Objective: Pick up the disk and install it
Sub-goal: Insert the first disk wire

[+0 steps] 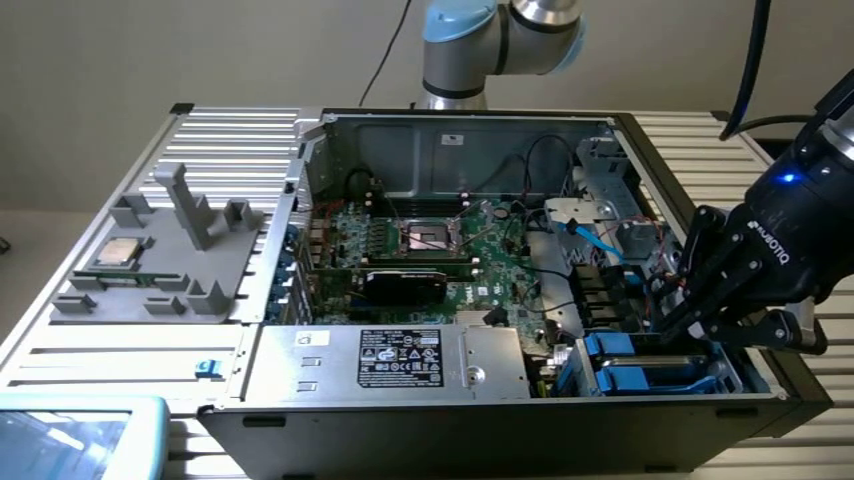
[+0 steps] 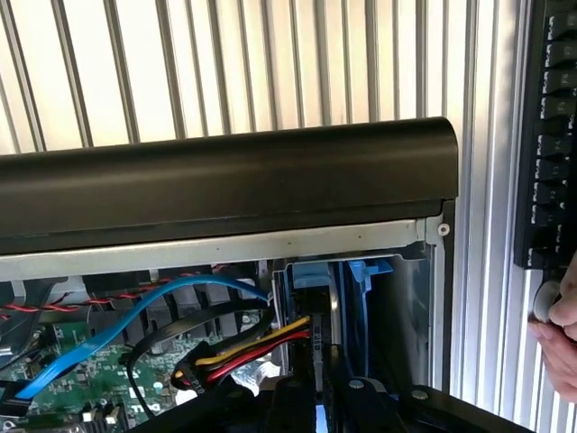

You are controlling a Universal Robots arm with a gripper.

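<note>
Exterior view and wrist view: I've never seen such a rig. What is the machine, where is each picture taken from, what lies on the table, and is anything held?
This is a robot arm with a black gripper at its end. The exterior view comes from a camera off the arm, the wrist view from one on the wrist. On the slatted metal table lies an open computer case, beside a grey tray carrying a processor chip. The gripper reaches into the case's drive bay, by blue carriers. Whether it holds the disk cannot be told. A person's hand appears in the wrist view, outside the case.
</note>
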